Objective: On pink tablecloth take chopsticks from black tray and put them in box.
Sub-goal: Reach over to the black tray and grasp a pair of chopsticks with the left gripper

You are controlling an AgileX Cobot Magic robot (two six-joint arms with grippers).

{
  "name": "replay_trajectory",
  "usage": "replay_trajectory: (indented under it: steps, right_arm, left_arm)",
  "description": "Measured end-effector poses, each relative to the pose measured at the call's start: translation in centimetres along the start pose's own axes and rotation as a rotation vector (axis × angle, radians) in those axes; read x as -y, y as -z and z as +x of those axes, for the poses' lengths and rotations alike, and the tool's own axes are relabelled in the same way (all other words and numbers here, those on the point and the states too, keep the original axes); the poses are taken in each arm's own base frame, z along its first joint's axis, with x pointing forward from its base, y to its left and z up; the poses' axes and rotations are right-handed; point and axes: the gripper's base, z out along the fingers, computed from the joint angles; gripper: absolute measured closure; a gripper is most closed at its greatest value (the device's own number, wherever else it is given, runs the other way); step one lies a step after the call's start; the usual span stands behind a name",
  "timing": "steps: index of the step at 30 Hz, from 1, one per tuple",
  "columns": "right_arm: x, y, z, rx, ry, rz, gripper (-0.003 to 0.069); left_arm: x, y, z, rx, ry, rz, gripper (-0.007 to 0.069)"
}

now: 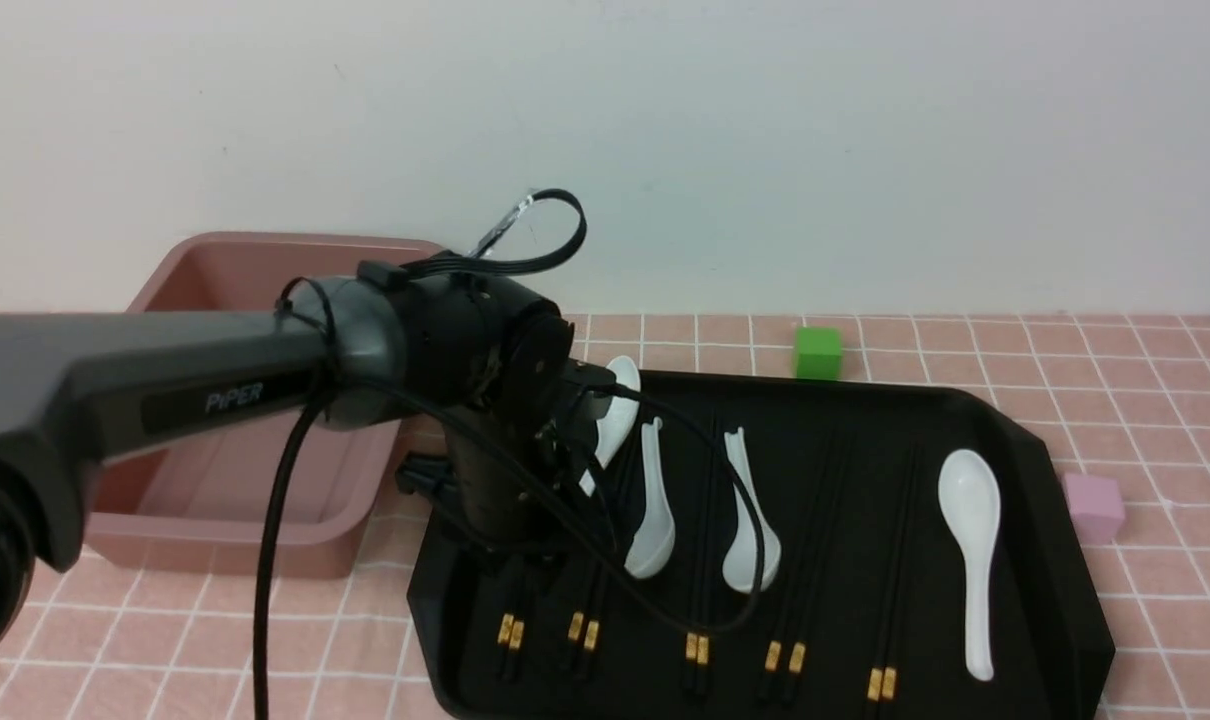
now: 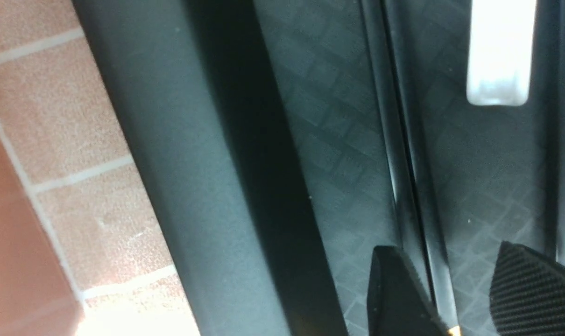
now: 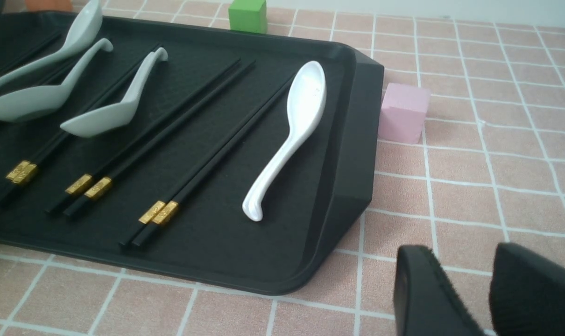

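The black tray (image 1: 1015,450) lies on the pink tablecloth (image 1: 1145,400) and holds several pairs of chopsticks (image 1: 880,682) with gold bands. My left arm reaches over the tray's left end, and the left gripper (image 1: 520,575) points down at the leftmost pair (image 1: 510,630). In the left wrist view that gripper (image 2: 455,289) is open and straddles this pair (image 2: 415,200), which lies on the tray floor close to one finger (image 2: 394,289). The box (image 1: 265,270) stands behind the arm at the left. My right gripper (image 3: 469,289) hangs open over the tablecloth (image 3: 497,163) off the tray's corner (image 3: 357,140), with nothing between its fingers.
Several white spoons (image 1: 970,540) lie among the chopsticks, one close to the left gripper (image 2: 497,56). A green cube (image 1: 818,352) sits behind the tray. A pink cube (image 1: 1093,505) rests to its right. The tray's raised rim (image 2: 170,163) runs beside the left gripper.
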Motion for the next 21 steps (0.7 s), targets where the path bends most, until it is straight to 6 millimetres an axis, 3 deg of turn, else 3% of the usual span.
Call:
replay_trajectory:
  steps: [21]
  right_arm:
    - [0.0,0.0,0.0,0.000,0.000,0.000,0.0419]
  left_arm:
    - [0.0,-2.1,0.0,-0.041,0.009,-0.002,0.0283]
